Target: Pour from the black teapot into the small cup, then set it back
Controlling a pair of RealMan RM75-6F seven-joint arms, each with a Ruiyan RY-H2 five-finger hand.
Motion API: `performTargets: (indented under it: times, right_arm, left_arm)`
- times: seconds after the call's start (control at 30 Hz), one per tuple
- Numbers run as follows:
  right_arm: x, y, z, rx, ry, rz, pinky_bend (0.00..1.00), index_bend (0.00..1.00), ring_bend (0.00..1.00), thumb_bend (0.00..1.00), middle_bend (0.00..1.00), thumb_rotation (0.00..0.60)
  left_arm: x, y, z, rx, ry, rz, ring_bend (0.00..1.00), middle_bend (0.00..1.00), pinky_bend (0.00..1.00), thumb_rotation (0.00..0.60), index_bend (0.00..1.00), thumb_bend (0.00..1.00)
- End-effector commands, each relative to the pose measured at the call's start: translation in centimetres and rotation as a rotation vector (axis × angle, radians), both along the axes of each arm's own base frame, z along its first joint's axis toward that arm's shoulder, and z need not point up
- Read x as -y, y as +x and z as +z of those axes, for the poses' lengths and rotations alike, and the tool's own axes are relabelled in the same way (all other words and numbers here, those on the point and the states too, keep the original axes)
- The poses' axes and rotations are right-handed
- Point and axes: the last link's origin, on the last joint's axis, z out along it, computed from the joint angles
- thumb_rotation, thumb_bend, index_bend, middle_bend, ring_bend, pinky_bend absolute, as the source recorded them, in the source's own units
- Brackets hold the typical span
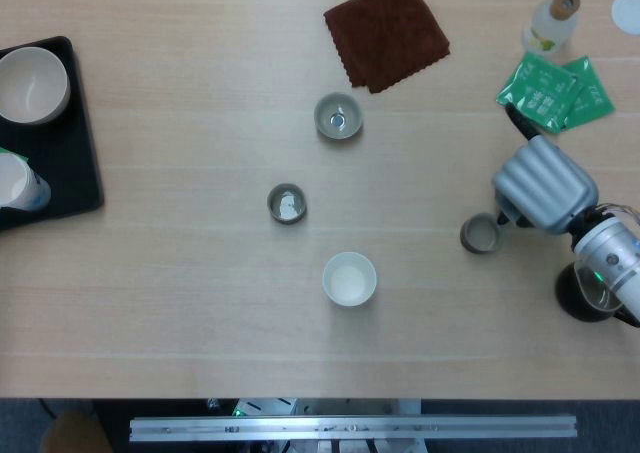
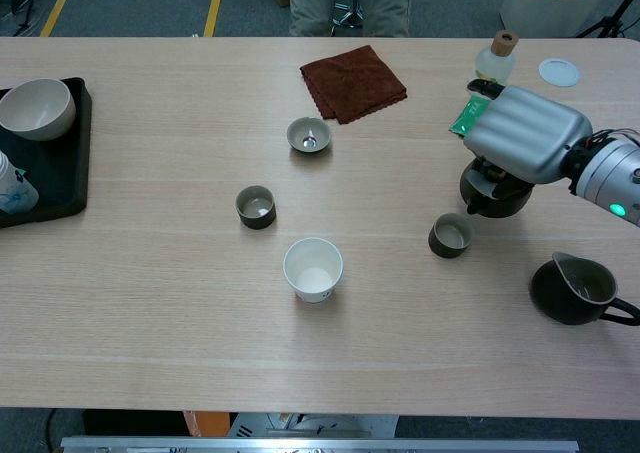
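Black teapot (image 2: 495,191) is positioned low at the surface (image 2: 150,303), just beside and right of the small cup (image 2: 450,236); contact with the surface cannot be confirmed. It is gripped from above by the right hand (image 2: 525,133), fingers closed around it, forearm extended in from the right edge.

A brown cloth (image 1: 386,33) lies flat at the far centre of the table (image 1: 200,303). Green packets (image 1: 556,90) lie near a small bottle (image 1: 551,19) at the far right, with a white lid (image 1: 626,11) beside it. A black tray (image 1: 60,163) at the left edge holds a cream bowl (image 1: 32,83). A white paper cup (image 1: 349,278) stands near centre. A dark pitcher (image 2: 576,289) stands at the right.
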Motion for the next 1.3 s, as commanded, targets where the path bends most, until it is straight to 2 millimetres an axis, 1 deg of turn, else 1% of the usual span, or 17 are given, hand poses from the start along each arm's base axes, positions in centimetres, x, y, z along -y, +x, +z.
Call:
performTargets:
  times: [0.03, 0.9, 1.3]
  right_arm:
    - [-0.1, 0.1, -0.1, -0.016, 0.001, 0.014, 0.09, 1.00, 0.86, 0.51, 0.94, 0.287]
    - [-0.4, 1.8, -1.8, -0.194, 0.015, 0.176, 0.09, 0.98, 0.86, 0.51, 0.94, 0.286]
    - [-0.3, 2.1, -1.8, -0.237, -0.002, 0.204, 0.09, 0.98, 0.86, 0.51, 0.94, 0.287]
  left_arm:
    - [0.0, 0.0, 0.0, 0.002, 0.000, 0.000, 0.18, 0.24, 0.10, 0.600, 0.23, 0.29]
    - [0.3, -0.5, 0.1, 0.011, 0.013, 0.004, 0.18, 0.24, 0.10, 0.600, 0.23, 0.29]
    - [0.4, -0.6, 0.1, 0.010, 0.016, 0.002, 0.18, 0.24, 0.10, 0.600, 0.23, 0.29]
